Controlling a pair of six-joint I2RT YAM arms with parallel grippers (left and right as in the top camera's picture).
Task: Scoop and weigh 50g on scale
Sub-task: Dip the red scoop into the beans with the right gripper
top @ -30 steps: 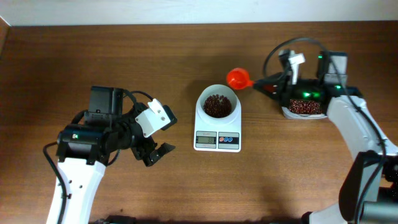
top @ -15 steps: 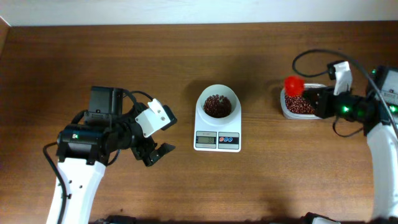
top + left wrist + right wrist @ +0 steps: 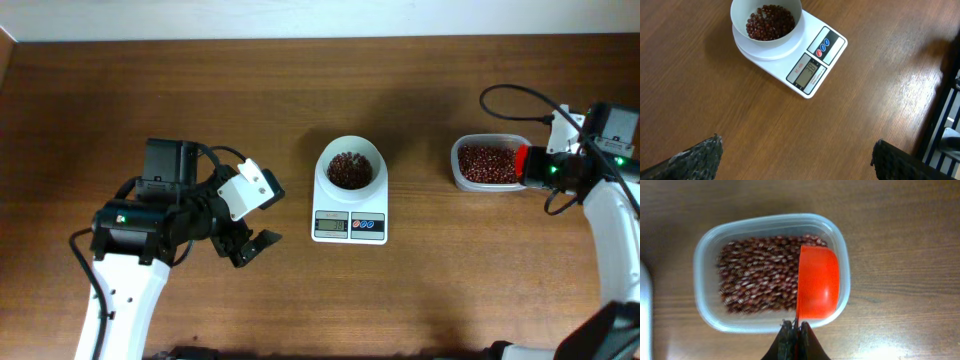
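Observation:
The white scale [image 3: 350,208] stands mid-table, and its round bowl holds a small heap of reddish-brown beans [image 3: 348,168]. My left gripper [image 3: 254,226] hovers left of it, open and empty. In the left wrist view the scale [image 3: 812,60] and its beans [image 3: 770,22] lie ahead of the wide-apart left gripper [image 3: 796,146]. My right gripper [image 3: 795,328] is shut on the handle of the orange scoop [image 3: 818,282]. The scoop sits tilted over the right end of the clear tub [image 3: 705,255] of beans [image 3: 757,280]. Overhead, the scoop [image 3: 521,160] shows at the tub's right edge.
The clear tub [image 3: 462,180] sits right of the scale, with bare wood between them. A black cable [image 3: 510,92] loops above the right arm. The table's far edge meets a white wall at the top.
My right arm has carried the scoop from beside the scale's bowl rightward to the tub. The left arm and the scale have not moved.

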